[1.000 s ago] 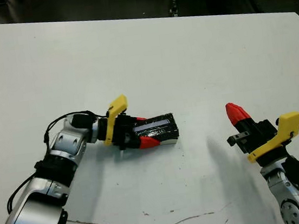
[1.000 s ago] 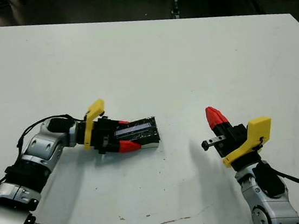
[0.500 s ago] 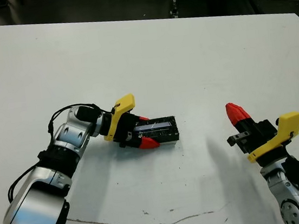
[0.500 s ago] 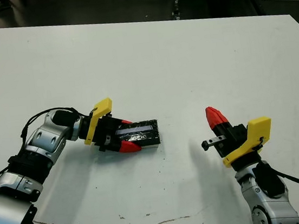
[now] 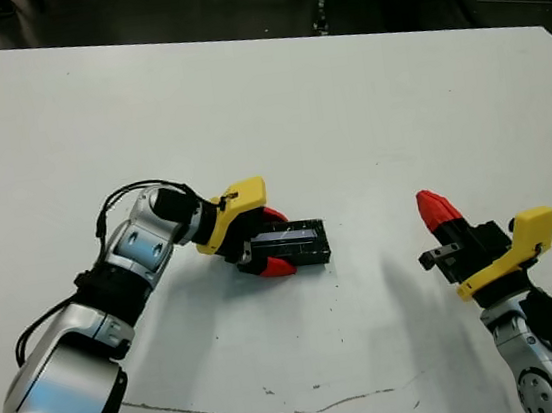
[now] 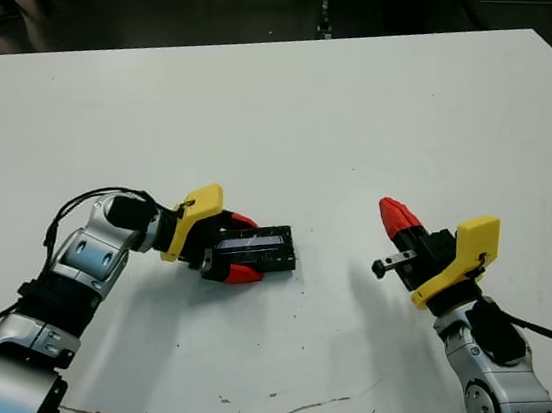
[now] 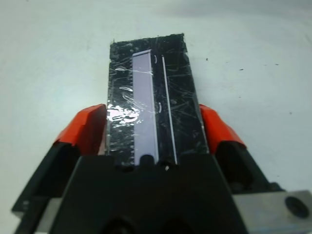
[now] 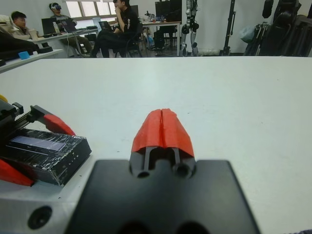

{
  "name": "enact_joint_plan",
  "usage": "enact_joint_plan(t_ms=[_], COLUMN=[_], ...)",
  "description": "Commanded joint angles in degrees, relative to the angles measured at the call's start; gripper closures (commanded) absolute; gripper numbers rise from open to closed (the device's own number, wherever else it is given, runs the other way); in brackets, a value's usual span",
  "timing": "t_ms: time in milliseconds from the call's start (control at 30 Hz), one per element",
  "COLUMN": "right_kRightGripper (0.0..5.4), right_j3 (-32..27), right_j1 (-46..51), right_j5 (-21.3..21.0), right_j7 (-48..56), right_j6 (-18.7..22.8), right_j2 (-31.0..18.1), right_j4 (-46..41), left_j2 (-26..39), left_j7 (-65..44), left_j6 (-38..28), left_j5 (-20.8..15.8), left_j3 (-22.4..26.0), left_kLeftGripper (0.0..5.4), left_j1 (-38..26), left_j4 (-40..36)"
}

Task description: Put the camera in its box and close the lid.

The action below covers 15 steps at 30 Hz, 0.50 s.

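Head views: the left gripper (image 5: 265,243) straddles the lid (image 5: 296,244) near the middle of the table (image 5: 342,88), toward its front edge. Since a second ago the wrist has rolled and the arm has shifted inward — the lid reads as seated, closing nearly done.

Left wrist view: red fingers (image 7: 85,127) flank both long sides of the glossy, crinkled black slab.

Right wrist view: the right gripper (image 8: 162,127) is pressed closed, empty, well apart.

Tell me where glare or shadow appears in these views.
Left wrist view: a bright reflected strip glares on the crinkled lid, lying between the left tool fingers. Left eye view: soft shadows fall on the table beside the right tool and the left arm.
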Motion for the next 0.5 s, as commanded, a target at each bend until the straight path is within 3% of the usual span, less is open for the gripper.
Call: enact_joint_plan(t_ms=[33, 133, 500], right_kRightGripper=[5.40, 5.40, 5.40], right_j3=[-0.2, -0.2, -0.1], right_j1=[0.4, 0.4, 0.4], right_j5=[0.1, 0.0, 0.2], right_j7=[-0.1, -0.1, -0.1], right_j6=[0.2, 0.3, 0.5], right_j2=[-0.6, -0.7, -0.5], right_j4=[0.0, 0.1, 0.0], left_j2=[-1.4, -1.1, 3.5], left_j7=[2.3, 1.9, 2.1], left_j6=[1.6, 1.2, -4.0], left_j5=[3.9, 3.2, 2.9], left_j3=[-3.6, -3.2, -1.6], left_kLeftGripper=[0.33, 0.00, 0.00], left_j1=[3.0, 3.4, 6.1], left_j4=[1.3, 1.6, 0.3])
